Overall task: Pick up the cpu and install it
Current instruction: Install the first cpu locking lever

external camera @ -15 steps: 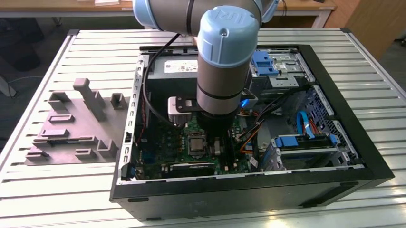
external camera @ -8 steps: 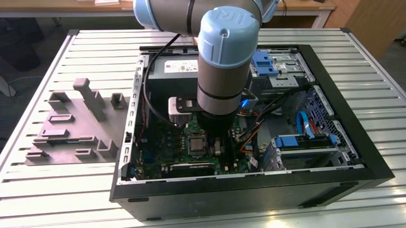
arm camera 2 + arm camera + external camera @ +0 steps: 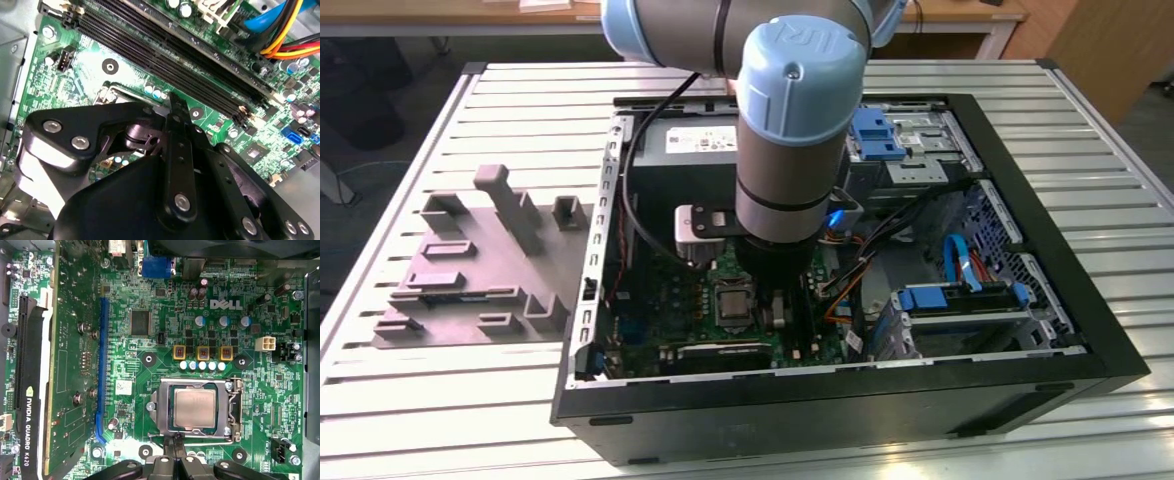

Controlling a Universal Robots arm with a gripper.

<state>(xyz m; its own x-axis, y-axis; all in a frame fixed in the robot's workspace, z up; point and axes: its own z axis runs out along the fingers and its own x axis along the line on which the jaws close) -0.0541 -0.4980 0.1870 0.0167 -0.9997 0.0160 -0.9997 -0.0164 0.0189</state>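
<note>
The cpu (image 3: 195,408), a small square chip with a pale silver top, lies flat inside the dark metal socket frame (image 3: 231,410) on the green motherboard (image 3: 150,330). My gripper (image 3: 173,441) hovers just beside the socket's edge, fingers together and pointing at the frame, with nothing between them. In the second wrist view the gripper (image 3: 172,102) hangs low over the board, its black linkage covering most of the socket. In the exterior view the cpu (image 3: 731,299) shows in its socket beside the arm's wrist, which reaches down into the open computer case (image 3: 1067,250).
A grey moulded fixture (image 3: 474,265) sits on the slatted table at the exterior view's left. Inside the case are a grey power-supply box (image 3: 687,150), blue drive brackets (image 3: 947,297), loose cables (image 3: 285,35), long memory slots (image 3: 165,45) and a graphics card (image 3: 30,390).
</note>
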